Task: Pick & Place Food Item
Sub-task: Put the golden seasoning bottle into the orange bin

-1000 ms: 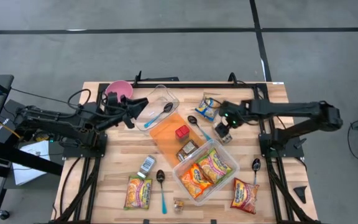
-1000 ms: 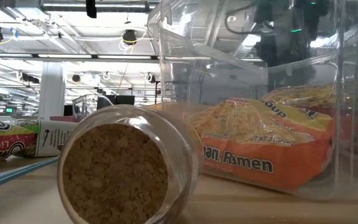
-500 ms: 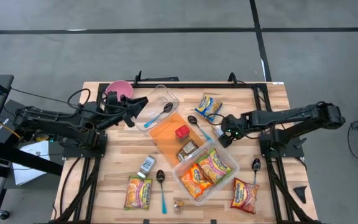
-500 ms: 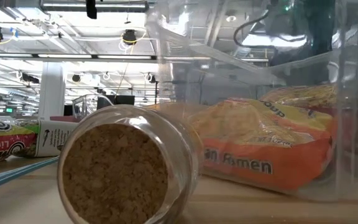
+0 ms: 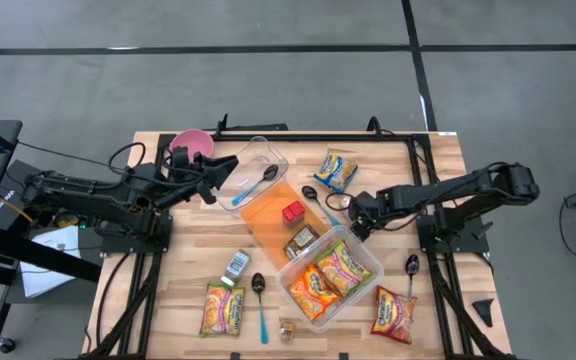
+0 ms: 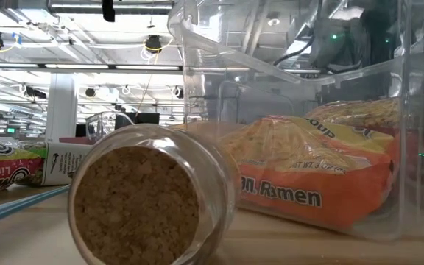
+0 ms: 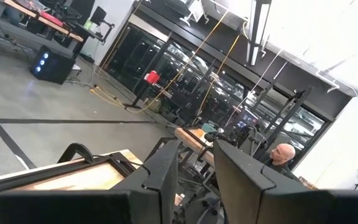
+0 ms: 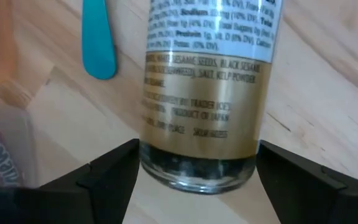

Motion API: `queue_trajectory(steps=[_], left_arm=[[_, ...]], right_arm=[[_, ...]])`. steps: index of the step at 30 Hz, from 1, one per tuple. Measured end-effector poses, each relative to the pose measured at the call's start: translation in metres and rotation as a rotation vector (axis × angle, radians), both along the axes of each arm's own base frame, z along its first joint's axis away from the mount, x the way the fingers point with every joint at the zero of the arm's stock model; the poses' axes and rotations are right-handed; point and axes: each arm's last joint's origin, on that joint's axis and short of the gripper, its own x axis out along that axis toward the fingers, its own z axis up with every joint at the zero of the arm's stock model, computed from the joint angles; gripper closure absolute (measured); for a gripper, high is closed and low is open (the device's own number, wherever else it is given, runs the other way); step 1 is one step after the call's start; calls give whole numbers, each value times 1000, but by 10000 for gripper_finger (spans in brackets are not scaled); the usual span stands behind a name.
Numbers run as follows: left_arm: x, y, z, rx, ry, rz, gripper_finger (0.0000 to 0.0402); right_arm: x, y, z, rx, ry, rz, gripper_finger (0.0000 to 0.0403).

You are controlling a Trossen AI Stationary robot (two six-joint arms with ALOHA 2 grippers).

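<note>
A seasoning jar (image 8: pixel 199 93) with a gold and white label lies on its side on the wooden table, just beyond the clear container (image 5: pixel 330 272) of ramen packets. My right gripper (image 8: pixel 197 149) (image 5: pixel 356 218) points down over it, open. One finger stands on each side of the jar's dark end, close to the glass. In the high view the gripper hides the jar. My left gripper (image 5: pixel 230 162) (image 7: pixel 194 171) hangs raised at the far left, over a clear tub (image 5: pixel 253 172). A narrow gap shows between its fingers, with nothing in it.
A blue spoon handle (image 8: pixel 98 37) lies beside the jar. An orange lid (image 5: pixel 283 225) carries a red box (image 5: pixel 293 211). Ramen packets (image 5: pixel 223 308) (image 5: pixel 395 313) (image 5: pixel 335 170), spoons (image 5: pixel 259 285) (image 5: pixel 412 265), a pink bowl (image 5: pixel 190 145) and a corked jar (image 6: pixel 149 199) lie around.
My right gripper has come down toward the table and a little toward its near edge, tipping to point more steeply down, and now straddles the seasoning jar. Its fingers stay apart.
</note>
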Motion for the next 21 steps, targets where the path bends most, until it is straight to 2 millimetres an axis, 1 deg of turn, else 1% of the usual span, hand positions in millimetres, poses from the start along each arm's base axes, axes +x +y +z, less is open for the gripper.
queue_trajectory(steps=[5, 8, 11, 14, 17, 21], left_arm=[[0, 0, 0, 0, 0, 0, 302], [0, 0, 0, 0, 1, 0, 302], [0, 0, 0, 1, 1, 0, 302], [0, 0, 0, 1, 2, 0, 302], [0, 0, 0, 2, 3, 0, 302], [0, 0, 0, 4, 4, 1, 302]], right_arm=[[-1, -2, 2, -19, -7, -10, 145], [-2, -4, 4, -31, -12, -20, 146], [-7, -7, 10, -45, -25, -35, 146], [-15, -10, 20, -49, -45, -47, 146], [-25, -12, 34, -56, -95, -61, 146], [-39, -14, 58, -79, -245, -40, 146]])
